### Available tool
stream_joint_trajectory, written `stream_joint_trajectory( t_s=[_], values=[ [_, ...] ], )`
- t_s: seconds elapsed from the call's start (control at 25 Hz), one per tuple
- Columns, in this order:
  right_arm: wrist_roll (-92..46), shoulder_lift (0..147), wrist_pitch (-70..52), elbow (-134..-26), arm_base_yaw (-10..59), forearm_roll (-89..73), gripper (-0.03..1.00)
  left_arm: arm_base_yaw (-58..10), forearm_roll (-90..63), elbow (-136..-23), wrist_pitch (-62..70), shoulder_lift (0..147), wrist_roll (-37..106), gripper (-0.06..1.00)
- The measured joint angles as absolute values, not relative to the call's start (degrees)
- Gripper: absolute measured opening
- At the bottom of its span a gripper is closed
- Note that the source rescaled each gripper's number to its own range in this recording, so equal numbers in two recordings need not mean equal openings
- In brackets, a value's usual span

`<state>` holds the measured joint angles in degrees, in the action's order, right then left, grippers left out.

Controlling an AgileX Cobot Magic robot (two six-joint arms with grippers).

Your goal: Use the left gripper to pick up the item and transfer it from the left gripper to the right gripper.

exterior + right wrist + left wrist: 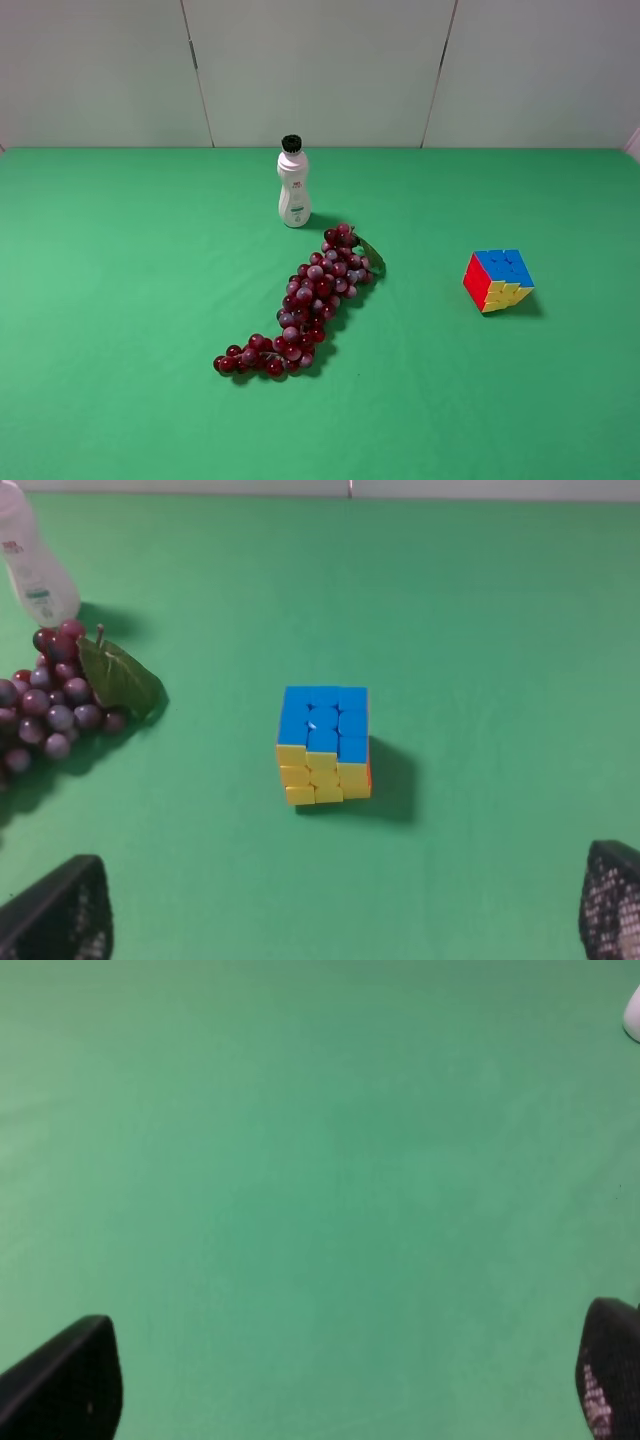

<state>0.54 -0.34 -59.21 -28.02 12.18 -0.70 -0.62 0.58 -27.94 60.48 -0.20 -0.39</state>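
Note:
The puzzle cube (498, 280) sits on the green table (120, 300) at the right, showing blue, red and yellow faces. In the right wrist view the cube (325, 742) lies ahead of my right gripper (340, 920), whose fingertips (55, 910) are spread wide apart and hold nothing. My left gripper (340, 1390) is open too, its fingertips (65, 1385) over bare green cloth. Neither gripper nor arm shows in the exterior high view. The cube is out of view in the left wrist view.
A white bottle (293, 183) with a black cap stands upright at the back centre. A red grape bunch (305, 302) lies diagonally in the middle, left of the cube; its leaf (120, 675) and the bottle (35, 570) show in the right wrist view.

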Motion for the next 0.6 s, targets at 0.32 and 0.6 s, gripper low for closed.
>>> stream_joint_trajectory(
  t_s=[0.32,0.6],
  values=[
    [0.54,-0.34,-59.15,-28.02,6.86,-0.84,1.00,-0.62,0.58,-27.94,60.48,-0.20,-0.39,0.76],
    [0.54,-0.34,-59.09,-28.02,-3.26,-0.84,1.00,-0.62,0.58,-27.94,60.48,-0.20,-0.39,0.76]
  ],
)
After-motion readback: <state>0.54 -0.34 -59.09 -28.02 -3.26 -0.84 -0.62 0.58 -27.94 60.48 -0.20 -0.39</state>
